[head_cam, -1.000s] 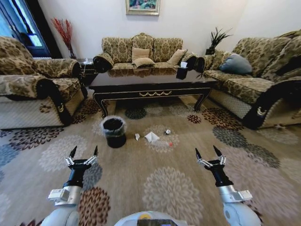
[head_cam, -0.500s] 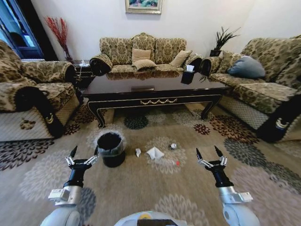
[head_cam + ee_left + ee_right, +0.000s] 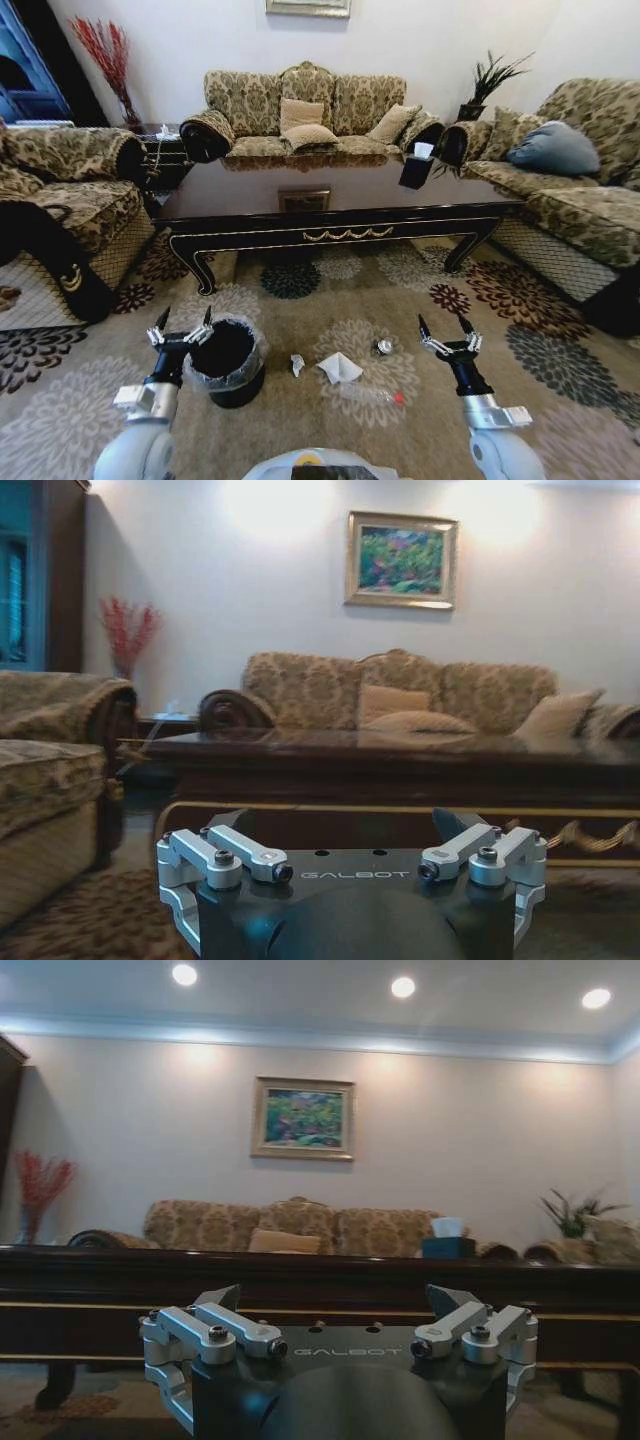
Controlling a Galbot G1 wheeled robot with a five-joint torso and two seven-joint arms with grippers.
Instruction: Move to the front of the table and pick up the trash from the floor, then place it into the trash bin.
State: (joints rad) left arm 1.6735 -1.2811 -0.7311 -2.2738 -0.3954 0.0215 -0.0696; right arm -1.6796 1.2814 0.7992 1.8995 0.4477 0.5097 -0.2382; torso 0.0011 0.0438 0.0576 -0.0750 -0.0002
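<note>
The robot faces the table (image 3: 330, 215), both arms held forward and level — a carrying posture, apparently for driving, not reaching. The left gripper (image 3: 181, 328) hangs just beside the trash bin (image 3: 226, 360), fingers spread; the right gripper (image 3: 447, 335) hovers on the far side of the litter, fingers spread too, holding nothing. Right of the bin lie the tissue (image 3: 340, 368), crumpled paper (image 3: 296, 364), foil ball (image 3: 384, 346) and bottle (image 3: 372, 395) — all on the carpet.
</note>
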